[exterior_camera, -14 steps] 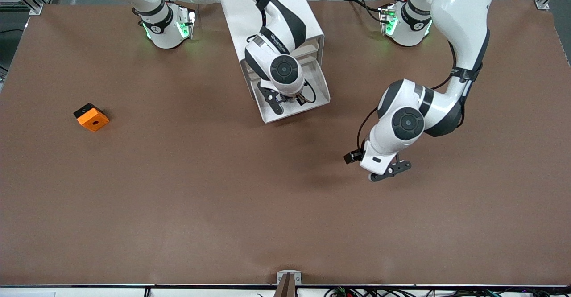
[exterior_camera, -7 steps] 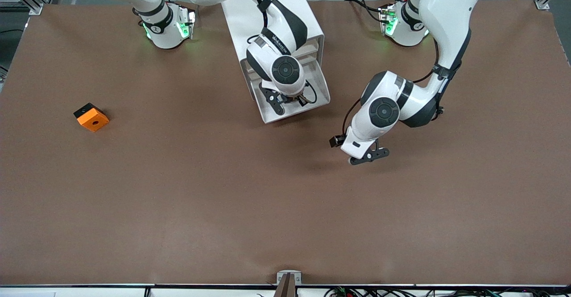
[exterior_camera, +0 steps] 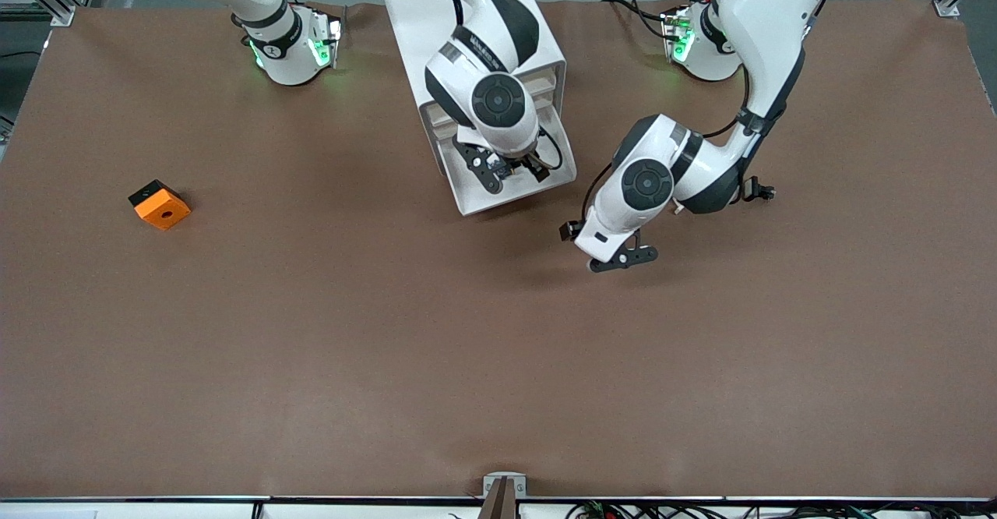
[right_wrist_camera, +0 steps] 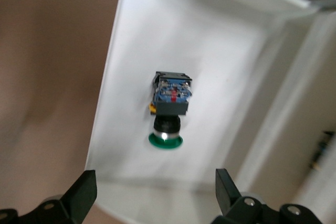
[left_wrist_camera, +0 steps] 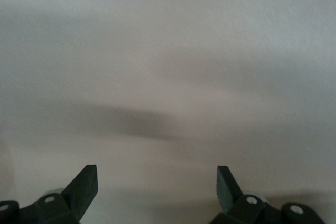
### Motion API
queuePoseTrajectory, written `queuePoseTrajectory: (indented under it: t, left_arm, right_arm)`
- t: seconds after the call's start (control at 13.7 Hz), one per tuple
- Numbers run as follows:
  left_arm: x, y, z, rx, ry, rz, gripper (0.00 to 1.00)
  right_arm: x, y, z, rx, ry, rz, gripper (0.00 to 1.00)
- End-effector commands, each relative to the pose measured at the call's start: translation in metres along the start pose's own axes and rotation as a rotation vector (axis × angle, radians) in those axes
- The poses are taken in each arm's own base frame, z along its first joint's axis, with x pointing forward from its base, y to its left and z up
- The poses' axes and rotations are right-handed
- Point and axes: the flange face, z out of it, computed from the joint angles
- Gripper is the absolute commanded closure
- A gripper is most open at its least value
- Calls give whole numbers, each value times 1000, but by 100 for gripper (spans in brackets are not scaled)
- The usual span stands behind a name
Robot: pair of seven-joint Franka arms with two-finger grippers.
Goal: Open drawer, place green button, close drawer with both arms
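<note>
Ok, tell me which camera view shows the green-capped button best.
The right wrist view: the button lies in plain sight on the floor of the open white drawer, between the open right gripper fingers. In the front view that arm hides it; the left wrist view shows none of it.

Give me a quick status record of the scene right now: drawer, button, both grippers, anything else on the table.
drawer: pulled open from the white cabinet, tray exposed
button: lying on its side on the drawer floor, green cap visible, nothing gripping it
right gripper: above the open drawer, jaws open, empty
left gripper: low over bare table near the drawer's front, toward the left arm's end, jaws open, empty
other: orange block on the table toward the right arm's end
table: brown mat
</note>
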Motion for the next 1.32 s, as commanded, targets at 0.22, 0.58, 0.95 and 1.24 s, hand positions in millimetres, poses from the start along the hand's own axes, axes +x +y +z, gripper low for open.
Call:
queuePoseTrajectory:
  t: [0.22, 0.58, 0.95, 1.24]
  left_arm:
    - [-58, 33, 15, 7, -28, 23, 0]
    - [-106, 67, 31, 32, -43, -18, 0]
    - [-158, 97, 35, 33, -67, -40, 0]
    - [-198, 113, 44, 53, -79, -39, 0]
  right_arm:
    - [57, 47, -139, 48, -35, -111, 0]
    - [118, 103, -230, 46, 120, -310, 0]
    - [196, 159, -291, 35, 171, -586, 0]
    - [271, 208, -311, 9, 212, -770, 0]
